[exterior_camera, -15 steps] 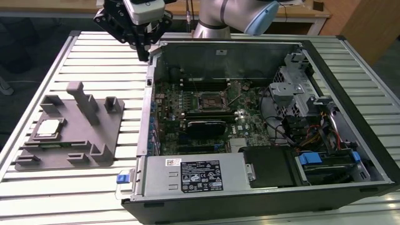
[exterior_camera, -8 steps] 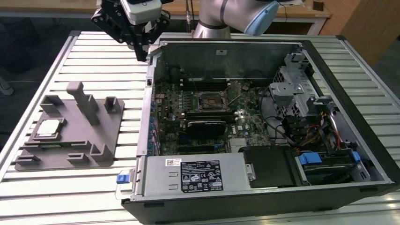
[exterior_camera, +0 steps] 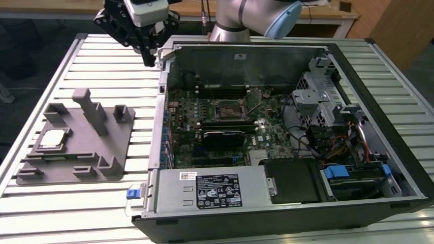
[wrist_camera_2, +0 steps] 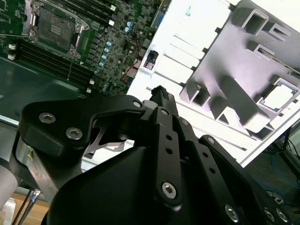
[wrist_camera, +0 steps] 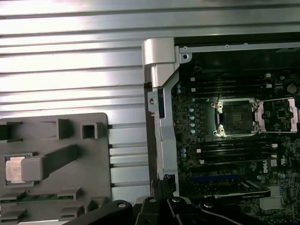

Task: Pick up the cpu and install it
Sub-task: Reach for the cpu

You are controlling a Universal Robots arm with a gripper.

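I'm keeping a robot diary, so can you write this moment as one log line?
hand: over case corner | cpu: in grey fixture, not picked up | socket: open, empty

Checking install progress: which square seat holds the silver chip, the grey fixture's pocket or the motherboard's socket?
The grey plastic fixture: the shiny silver-grey square cpu lies in its pocket. The dark metal-framed motherboard socket is empty.
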